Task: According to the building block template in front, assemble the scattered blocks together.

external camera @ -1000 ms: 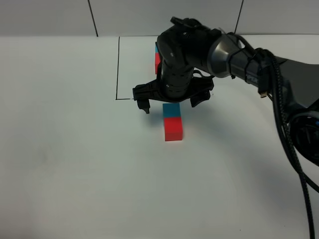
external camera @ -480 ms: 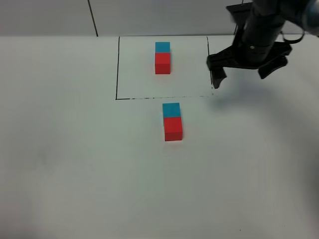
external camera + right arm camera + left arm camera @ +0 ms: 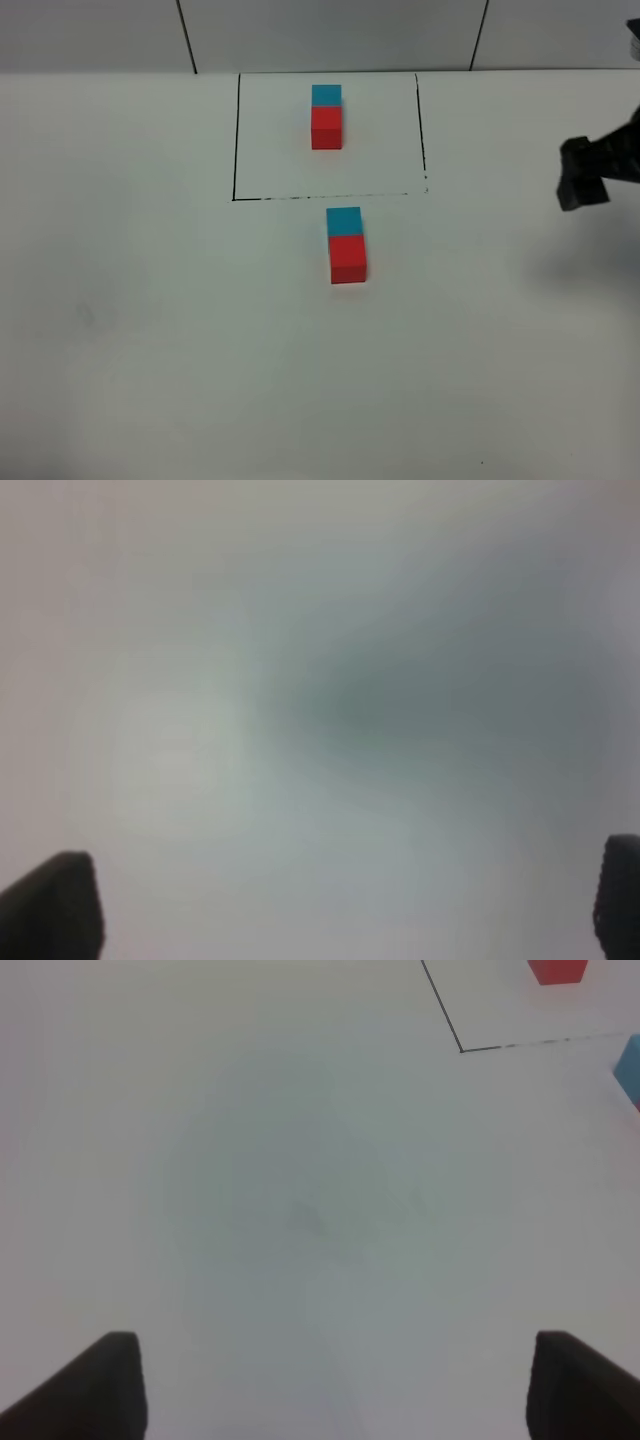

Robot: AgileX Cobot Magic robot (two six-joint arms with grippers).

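The template is a cyan cube [image 3: 326, 95] joined to a red cube [image 3: 326, 128] inside a thin black rectangle [image 3: 236, 140] at the far middle of the table. The scattered cyan block [image 3: 344, 221] and red block [image 3: 348, 259] lie touching in a line just in front of the rectangle, cyan at the far end. No gripper is near them. My right gripper [image 3: 335, 910] is open and empty; one finger [image 3: 580, 186] shows at the right edge of the exterior view. My left gripper [image 3: 340, 1390] is open and empty over bare table, left of the blocks.
The white table [image 3: 150, 330] stretches around the blocks. In the left wrist view the rectangle's near left corner [image 3: 461, 1050], the template's red cube [image 3: 558, 970] and an edge of the scattered cyan block [image 3: 630, 1068] show. The right wrist view is blurred.
My right arm has swung away from over the scattered blocks to the right edge of the exterior view. The cyan and red blocks have stayed joined in place.
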